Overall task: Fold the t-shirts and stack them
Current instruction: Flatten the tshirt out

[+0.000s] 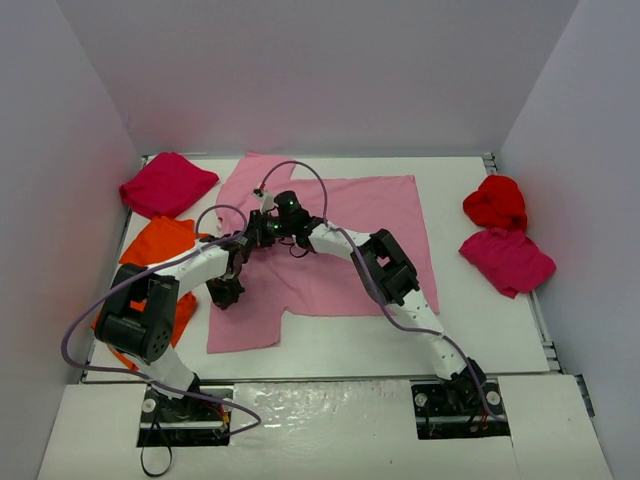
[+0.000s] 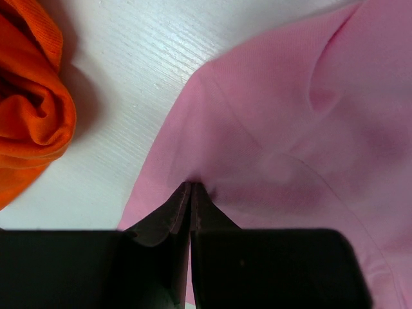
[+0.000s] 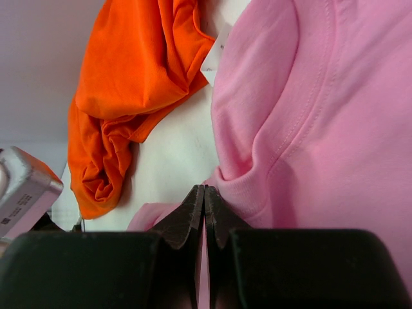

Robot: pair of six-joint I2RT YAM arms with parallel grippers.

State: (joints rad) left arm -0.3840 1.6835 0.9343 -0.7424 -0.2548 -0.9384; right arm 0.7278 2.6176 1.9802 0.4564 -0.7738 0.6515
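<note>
A light pink t-shirt point(image 1: 350, 240) lies spread out in the middle of the table. My left gripper point(image 1: 225, 293) is shut on the cloth at its left edge, and in the left wrist view the closed tips point(image 2: 191, 185) pinch a pink fold point(image 2: 283, 129). My right gripper point(image 1: 263, 220) is shut on the pink shirt near the ribbed collar point(image 3: 257, 187), its tips point(image 3: 204, 188) closed on the hem. An orange t-shirt point(image 1: 160, 245) lies bunched just left of both grippers; it also shows in the left wrist view point(image 2: 32, 116) and the right wrist view point(image 3: 129, 84).
A magenta shirt point(image 1: 167, 184) lies crumpled at the back left. A bright red shirt point(image 1: 495, 202) and another magenta one point(image 1: 507, 260) sit at the right edge. White walls close in the table on three sides. The two arms meet over the pink shirt's left half.
</note>
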